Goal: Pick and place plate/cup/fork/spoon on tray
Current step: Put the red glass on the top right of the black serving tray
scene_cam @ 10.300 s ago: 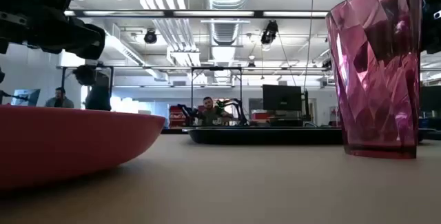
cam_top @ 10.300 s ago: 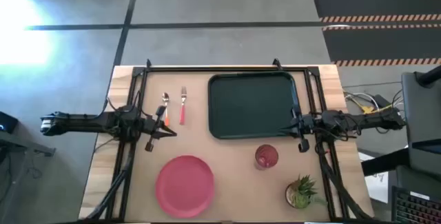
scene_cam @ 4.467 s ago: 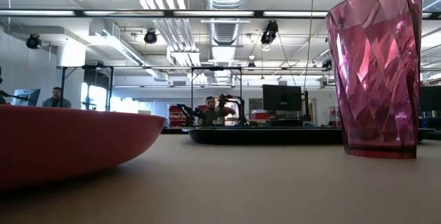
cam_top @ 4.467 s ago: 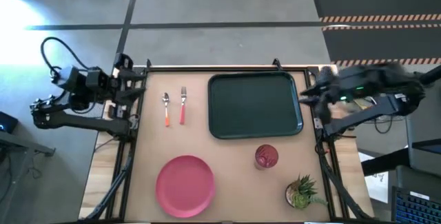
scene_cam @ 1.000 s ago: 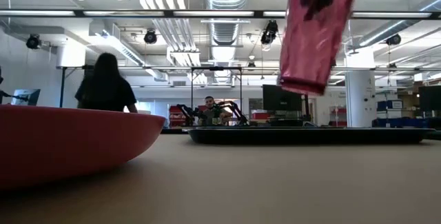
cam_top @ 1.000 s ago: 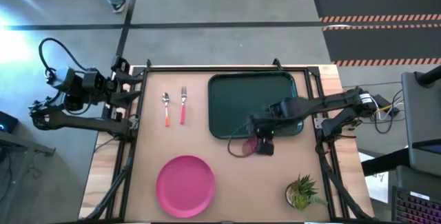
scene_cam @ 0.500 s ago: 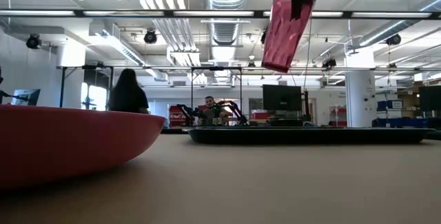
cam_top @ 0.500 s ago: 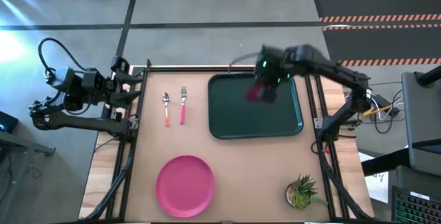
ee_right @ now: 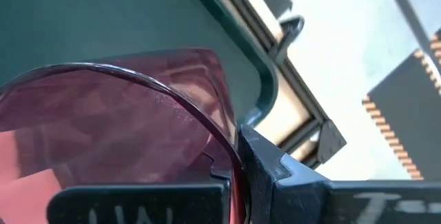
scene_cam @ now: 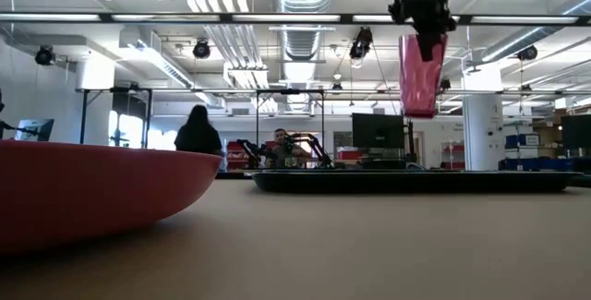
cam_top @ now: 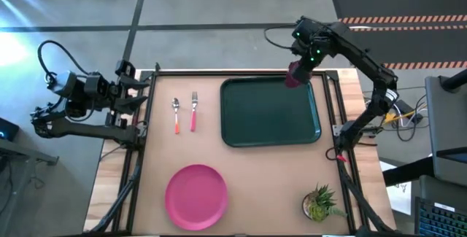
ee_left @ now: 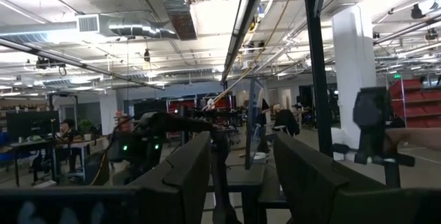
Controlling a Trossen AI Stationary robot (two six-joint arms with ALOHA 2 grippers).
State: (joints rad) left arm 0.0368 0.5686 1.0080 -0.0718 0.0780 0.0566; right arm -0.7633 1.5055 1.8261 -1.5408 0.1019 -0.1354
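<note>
My right gripper (cam_top: 298, 68) is shut on the dark-red cup (cam_top: 293, 76) and holds it high above the far right corner of the dark tray (cam_top: 270, 124). In the low view the cup (scene_cam: 419, 77) hangs well above the tray (scene_cam: 416, 182). The pink-red plate (cam_top: 195, 197) lies flat near the table's front edge. The spoon (cam_top: 175, 114) and the fork (cam_top: 193, 111) lie side by side left of the tray. My left gripper (cam_top: 142, 95) waits open, raised at the table's far left corner, with nothing between its fingers (ee_left: 186, 176). My right gripper pinches the cup's wall at the rim (ee_right: 231, 138), one finger (ee_right: 265, 172) outside the wall and the other inside, seen through it. The fingers come from above, pointing down. The cup hangs below them nearly upright, mouth up, lifted clear of the tray.
A small potted green plant (cam_top: 319, 203) stands at the table's near right corner. Dark frame rails (cam_top: 139, 157) run along the left and right sides of the table. A person (scene_cam: 199, 129) walks in the room behind.
My right gripper has carried the cup from just beyond the tray's near edge up and toward the table's far edge, to above the tray's far right corner. The cup hung tilted a second ago and now hangs nearly upright.
</note>
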